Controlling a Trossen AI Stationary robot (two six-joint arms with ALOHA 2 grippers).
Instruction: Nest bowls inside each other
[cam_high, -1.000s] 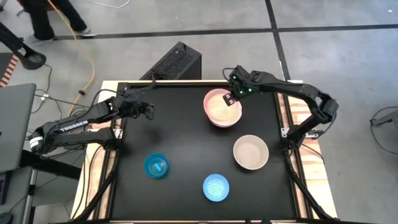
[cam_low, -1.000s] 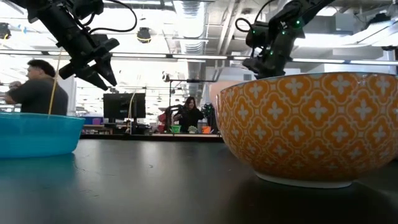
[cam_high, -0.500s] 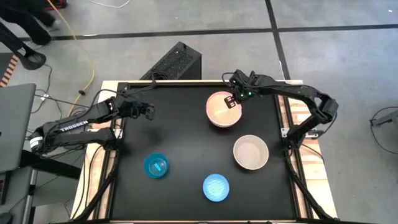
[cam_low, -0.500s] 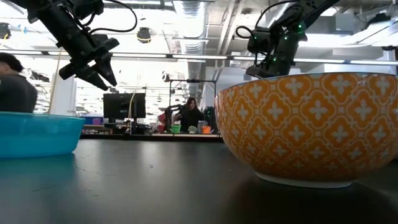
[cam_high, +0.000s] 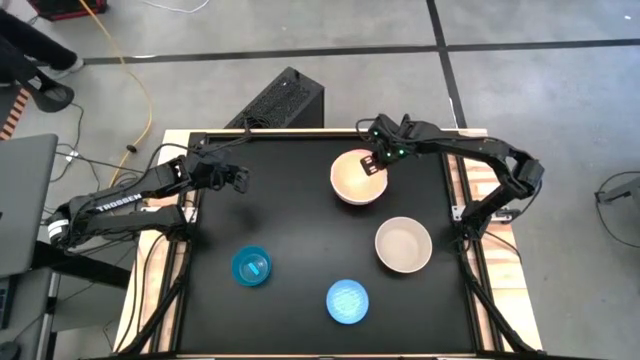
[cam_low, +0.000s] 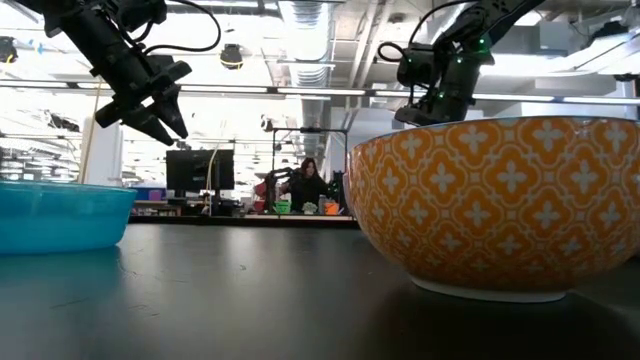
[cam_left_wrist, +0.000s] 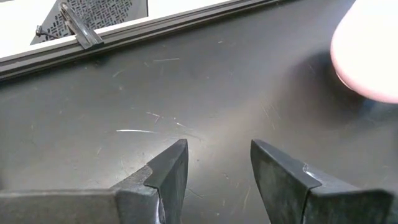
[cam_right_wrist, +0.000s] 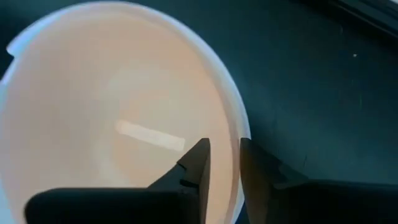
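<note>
A white bowl (cam_high: 356, 178) sits nested in the pink bowl (cam_left_wrist: 370, 56) at the table's far middle. My right gripper (cam_right_wrist: 225, 158) is over its far right rim, slightly open, one finger inside the bowl and one outside. A beige bowl (cam_high: 403, 245), orange-patterned outside (cam_low: 500, 200), stands on its base at the right. Two blue bowls (cam_high: 251, 267) (cam_high: 348, 301) stand near the front. At the far left, above bare table, my left gripper (cam_high: 238, 178) hangs open with nothing between its fingers. My right gripper stands astride the white bowl's rim (cam_right_wrist: 244, 146), coming from above and pointing steeply down. A sliver of gap shows beside the inner finger (cam_right_wrist: 198, 163). Whether the outer finger (cam_right_wrist: 258, 168) touches the rim I cannot tell. The bowl rests level in the pink bowl.
A black perforated box (cam_high: 278, 100) lies beyond the table's far edge. The raised table frame (cam_left_wrist: 124, 31) runs along that edge. People show in the room behind the table (cam_low: 303, 185). Bare black tabletop lies between the bowls.
My right gripper has sunk a little with the white bowl. The bowl, tilted over the pink bowl a second ago, now sits level inside it and covers most of the pink.
</note>
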